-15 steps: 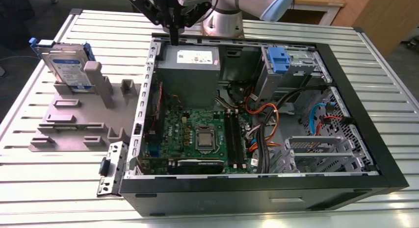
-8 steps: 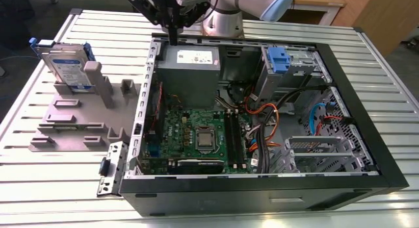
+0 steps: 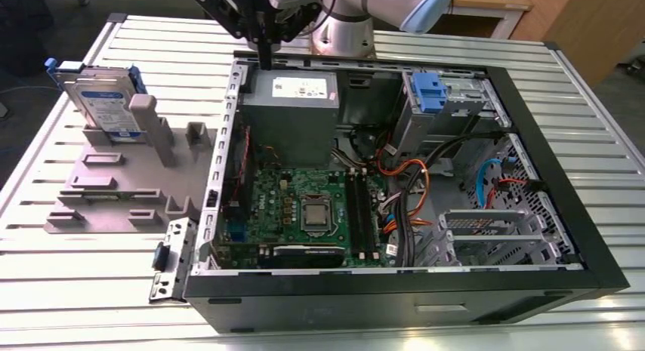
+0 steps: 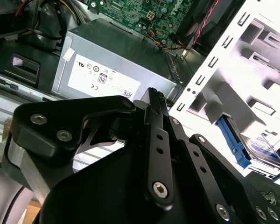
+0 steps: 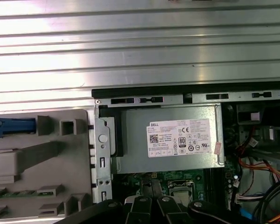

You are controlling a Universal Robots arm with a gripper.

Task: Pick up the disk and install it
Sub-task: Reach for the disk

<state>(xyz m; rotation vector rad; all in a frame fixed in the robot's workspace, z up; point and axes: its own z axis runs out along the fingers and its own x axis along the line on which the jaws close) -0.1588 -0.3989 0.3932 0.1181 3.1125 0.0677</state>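
hovering over the far edge of the case (image 3: 403, 294), our hand (image 3: 265, 64) hangs closed and empty, just above the power supply (image 3: 292, 109). the disk (image 3: 106, 102) stands upright in the grey holder (image 3: 111, 189) at the exterior view's left, well apart from the hand. the holder sits just beside the case wall. we see bare bench (image 3: 91, 290) around both.

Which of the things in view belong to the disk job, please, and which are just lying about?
Job: disk, upright in the grey holder; end effector; open computer case.
Lying about: power supply box; circuit board; cables.
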